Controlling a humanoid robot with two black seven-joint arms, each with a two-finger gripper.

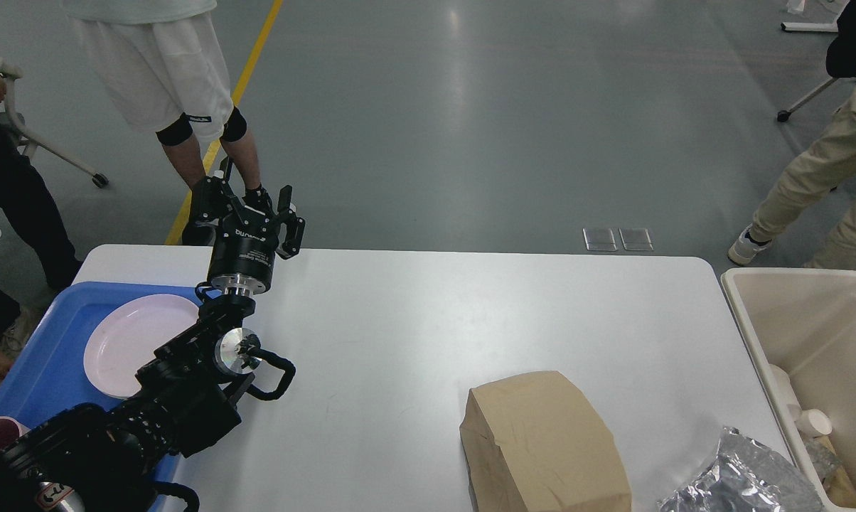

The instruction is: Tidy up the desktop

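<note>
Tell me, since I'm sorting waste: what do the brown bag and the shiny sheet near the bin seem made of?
The brown bag looks like matte kraft paper, showing creases and folds. The shiny sheet appears to be crumpled metallic foil or foil-lined wrap, silvery and reflective.

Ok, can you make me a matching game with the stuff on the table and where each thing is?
Things:
1. pink plate
2. brown paper bag
3. crumpled foil
4. white cup

Places:
A. inside the beige bin
B. on the desktop, at its near right corner
C. in the blue tray
D. on the desktop, near the front, just left of the foil

Right pairs: 1-C, 2-D, 3-B, 4-A
</note>
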